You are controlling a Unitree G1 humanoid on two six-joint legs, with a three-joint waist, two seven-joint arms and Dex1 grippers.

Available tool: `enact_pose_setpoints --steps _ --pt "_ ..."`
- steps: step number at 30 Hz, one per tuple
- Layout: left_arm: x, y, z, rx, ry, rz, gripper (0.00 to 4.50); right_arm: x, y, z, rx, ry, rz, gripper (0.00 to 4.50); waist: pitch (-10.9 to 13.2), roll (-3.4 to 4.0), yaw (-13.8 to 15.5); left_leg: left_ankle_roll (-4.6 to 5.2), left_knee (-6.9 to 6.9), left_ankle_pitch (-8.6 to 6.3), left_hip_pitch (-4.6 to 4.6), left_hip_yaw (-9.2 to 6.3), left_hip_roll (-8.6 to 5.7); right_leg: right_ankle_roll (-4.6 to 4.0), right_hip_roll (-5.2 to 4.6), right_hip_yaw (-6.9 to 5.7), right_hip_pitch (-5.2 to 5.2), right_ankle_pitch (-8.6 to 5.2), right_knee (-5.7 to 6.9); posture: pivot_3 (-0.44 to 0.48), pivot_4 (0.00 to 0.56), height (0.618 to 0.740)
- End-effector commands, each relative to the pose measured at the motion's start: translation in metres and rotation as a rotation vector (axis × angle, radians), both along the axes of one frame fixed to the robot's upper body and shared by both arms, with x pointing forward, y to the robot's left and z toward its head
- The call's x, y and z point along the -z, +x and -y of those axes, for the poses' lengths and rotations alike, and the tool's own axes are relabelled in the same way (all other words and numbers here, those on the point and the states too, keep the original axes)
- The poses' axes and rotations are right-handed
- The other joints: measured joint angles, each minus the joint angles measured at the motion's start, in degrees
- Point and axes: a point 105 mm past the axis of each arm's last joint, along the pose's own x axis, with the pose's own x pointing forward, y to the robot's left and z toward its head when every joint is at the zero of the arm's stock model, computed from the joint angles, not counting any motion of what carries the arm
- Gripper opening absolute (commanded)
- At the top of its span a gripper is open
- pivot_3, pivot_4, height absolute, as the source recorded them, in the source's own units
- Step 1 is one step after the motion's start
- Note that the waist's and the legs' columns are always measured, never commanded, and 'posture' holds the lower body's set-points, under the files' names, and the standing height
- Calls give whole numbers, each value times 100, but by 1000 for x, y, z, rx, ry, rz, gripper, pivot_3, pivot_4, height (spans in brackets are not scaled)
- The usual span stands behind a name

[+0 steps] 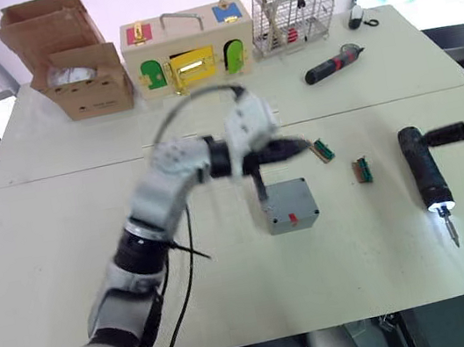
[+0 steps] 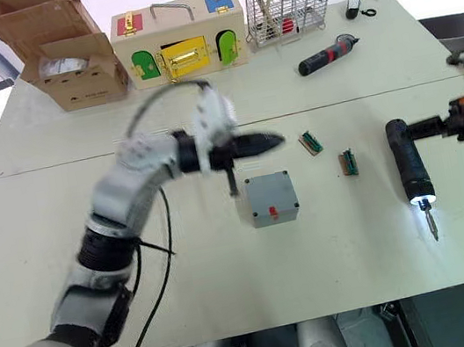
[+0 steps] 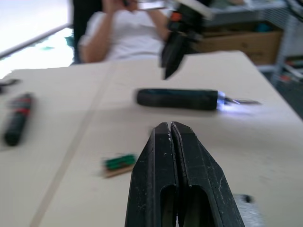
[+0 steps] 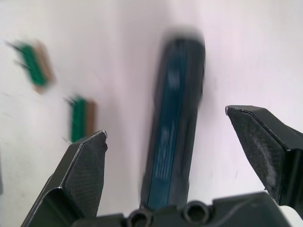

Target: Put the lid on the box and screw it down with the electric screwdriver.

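The white table (image 1: pixel 66 246) spans the scene, with wide bare surface across its near half and its near-left part; a seam runs across it, just behind the working area. Along the far edge stand a cardboard box (image 1: pixel 71 62), a wooden box with coloured doors (image 1: pixel 189 51) and a wire rack (image 1: pixel 292 12), so that edge is crowded. A red-and-black screwdriver (image 1: pixel 334 64) lies in front of the rack, apart from everything else. The box (image 1: pixel 288 206) sits near the table's middle, its grey top closed over and a red mark on its near side, with open room on its near side. The left gripper (image 1: pixel 303 145) hovers just behind and above the box, its two fingers pressed together with nothing between them. Two small green connector blocks (image 1: pixel 324 150) (image 1: pixel 362 171) lie between the box and the electric screwdriver (image 1: pixel 424 168), which lies flat toward the right edge, bit pointing at the near edge and its tip light glowing. The right gripper (image 4: pixel 165 127) sits at the screwdriver's rear end, fingers spread wide to either side of the dark barrel without touching it. A seated person (image 3: pixel 125 33) is beyond the table's right edge.
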Motion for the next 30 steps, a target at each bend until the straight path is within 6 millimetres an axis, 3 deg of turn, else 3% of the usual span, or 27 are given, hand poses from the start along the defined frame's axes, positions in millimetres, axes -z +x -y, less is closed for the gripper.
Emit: enact_pose_setpoints --steps 1,4,6,9,18,25,30 --pt "17 5 -39 -88 52 -74 0 -16 -25 -85 -416 31 131 4469 -1 -5 -16 -1 -6 0 0 -10 1 0 2 -3 -2 0 1 0 150 737" --pt "37 5 -55 -136 135 -105 0 7 -57 -125 -618 43 125 4469 -1 -12 30 -6 1 -3 4 -42 0 3 8 -11 -2 1 10 0 150 737" --pt "67 4 -64 -169 225 -143 0 55 -76 -136 -721 -150 21 4469 -1 -12 151 -6 25 -3 -3 -48 -16 4 -2 -9 6 3 14 0 150 737" --pt "91 -1 -64 -164 255 -210 0 86 -83 -150 -731 -121 11 4469 -6 -32 167 -2 43 -4 7 -41 -30 6 -9 3 34 8 -1 0 150 737" --pt "120 -24 -44 8 379 -242 0 106 -77 -178 -687 11 67 4469 -6 -39 148 8 85 -11 13 -42 -21 22 0 8 51 26 1 0 150 737" --pt "118 -14 -15 68 356 -179 0 110 -79 -192 -708 18 66 4469 -5 -41 156 9 83 -11 12 -40 -23 22 -1 7 52 25 -2 0 150 737" --pt "112 5 3 38 313 -110 0 112 -89 -203 -735 58 43 4469 -5 -42 145 11 82 -13 11 -38 -22 22 1 7 48 25 0 0 150 737"
